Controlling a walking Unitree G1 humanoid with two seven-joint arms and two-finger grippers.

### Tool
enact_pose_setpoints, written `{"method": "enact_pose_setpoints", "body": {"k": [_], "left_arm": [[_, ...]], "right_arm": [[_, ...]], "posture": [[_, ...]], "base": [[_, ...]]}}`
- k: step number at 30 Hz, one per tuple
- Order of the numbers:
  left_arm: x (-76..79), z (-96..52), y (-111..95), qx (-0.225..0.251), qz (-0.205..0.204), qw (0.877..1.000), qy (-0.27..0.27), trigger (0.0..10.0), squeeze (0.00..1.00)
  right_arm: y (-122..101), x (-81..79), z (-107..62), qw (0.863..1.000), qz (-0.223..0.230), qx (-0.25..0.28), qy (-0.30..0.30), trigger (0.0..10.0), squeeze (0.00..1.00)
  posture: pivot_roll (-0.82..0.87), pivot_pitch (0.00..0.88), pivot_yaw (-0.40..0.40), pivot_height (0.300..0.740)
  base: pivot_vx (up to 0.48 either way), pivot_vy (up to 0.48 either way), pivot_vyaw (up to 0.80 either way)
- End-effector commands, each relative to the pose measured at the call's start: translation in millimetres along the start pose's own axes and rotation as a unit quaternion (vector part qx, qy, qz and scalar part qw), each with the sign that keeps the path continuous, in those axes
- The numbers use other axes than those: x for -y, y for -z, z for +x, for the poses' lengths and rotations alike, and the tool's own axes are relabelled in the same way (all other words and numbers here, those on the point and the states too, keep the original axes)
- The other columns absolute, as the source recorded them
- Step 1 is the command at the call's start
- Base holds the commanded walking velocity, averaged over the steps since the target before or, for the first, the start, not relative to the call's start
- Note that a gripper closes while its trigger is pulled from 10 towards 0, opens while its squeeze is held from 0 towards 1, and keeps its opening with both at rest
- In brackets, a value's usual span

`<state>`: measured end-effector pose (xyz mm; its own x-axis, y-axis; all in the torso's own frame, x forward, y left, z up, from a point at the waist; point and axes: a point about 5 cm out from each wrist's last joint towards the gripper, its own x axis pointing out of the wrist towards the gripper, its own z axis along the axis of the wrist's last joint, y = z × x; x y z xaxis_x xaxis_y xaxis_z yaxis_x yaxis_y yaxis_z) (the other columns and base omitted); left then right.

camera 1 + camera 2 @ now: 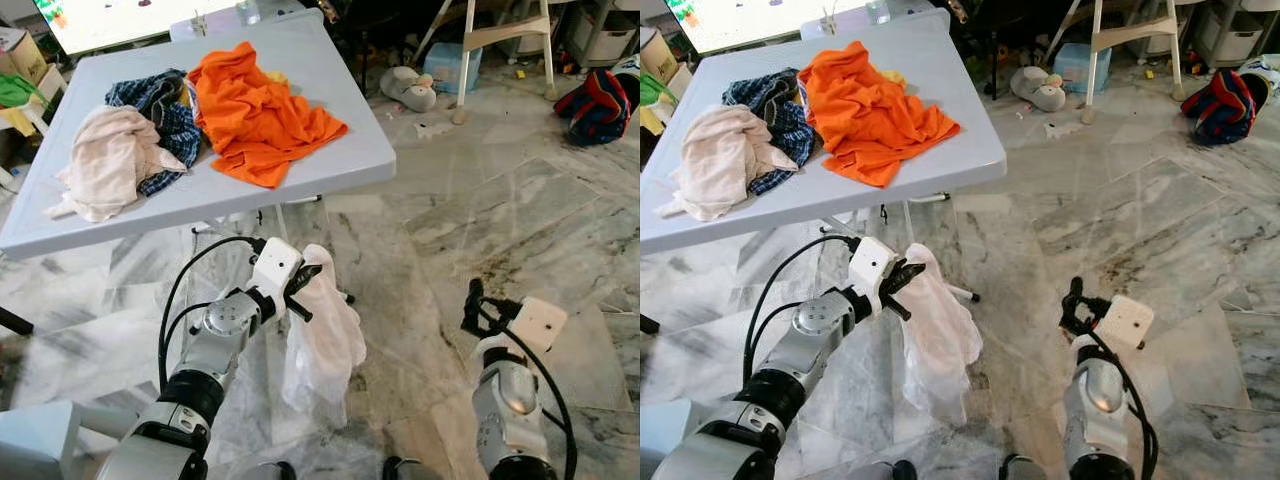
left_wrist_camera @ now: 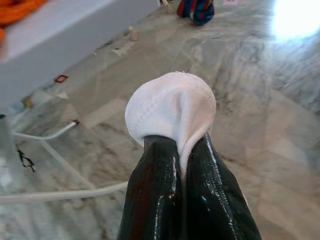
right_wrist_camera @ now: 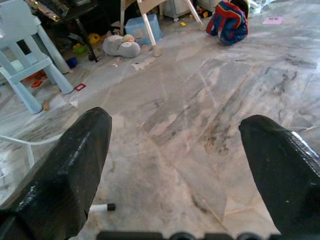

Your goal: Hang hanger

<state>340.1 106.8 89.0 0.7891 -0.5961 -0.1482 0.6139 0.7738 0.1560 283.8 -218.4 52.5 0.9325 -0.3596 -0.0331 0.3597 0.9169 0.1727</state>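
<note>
Left gripper (image 1: 303, 290) pinched white garment (image 1: 325, 345) hanging just off the table (image 1: 330, 160) edge over open marble floor (image 1: 520, 220), right gripper (image 3: 180, 165) spread wide, 2 fingers apart.

Marble floor (image 1: 520, 230) lies open to the right, while the table (image 1: 330, 160) edge lies beyond the left gripper (image 1: 305, 285).

Grey table (image 1: 330, 150): orange shirt (image 1: 255, 115), plaid cloth (image 1: 165, 115), cream garment (image 1: 110, 160).
</note>
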Motion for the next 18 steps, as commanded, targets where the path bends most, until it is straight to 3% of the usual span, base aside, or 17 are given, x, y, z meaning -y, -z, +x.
{"method": "enact_pose_setpoints", "body": {"k": [1,8,18], "left_arm": [[-9.0,-2.6,-7.1,0.014,0.01,1.0,-0.005,10.0,0.0],[-9.3,-13.7,8.2,-0.001,-0.014,1.0,-0.018,10.0,0.0],[-6.6,-17.9,10.3,-0.008,-0.009,1.0,0.007,10.0,0.0]], "right_arm": [[1.7,0.3,0.4,1.0,-0.002,-0.011,-0.003,10.0,0.0],[4.1,-11.2,-2.3,0.999,-0.007,-0.025,-0.032,10.0,0.0],[4.9,-15.1,-3.3,0.999,0.0,-0.031,-0.031,10.0,0.0]], "posture": [[-0.07,0.172,0.083,0.74],[-0.05,0.191,0.056,0.74],[-0.05,0.21,0.067,0.74]], "base": [[0.0,0.0,-0.8],[0.0,0.0,-0.8],[0.0,0.285,-0.8]]}}
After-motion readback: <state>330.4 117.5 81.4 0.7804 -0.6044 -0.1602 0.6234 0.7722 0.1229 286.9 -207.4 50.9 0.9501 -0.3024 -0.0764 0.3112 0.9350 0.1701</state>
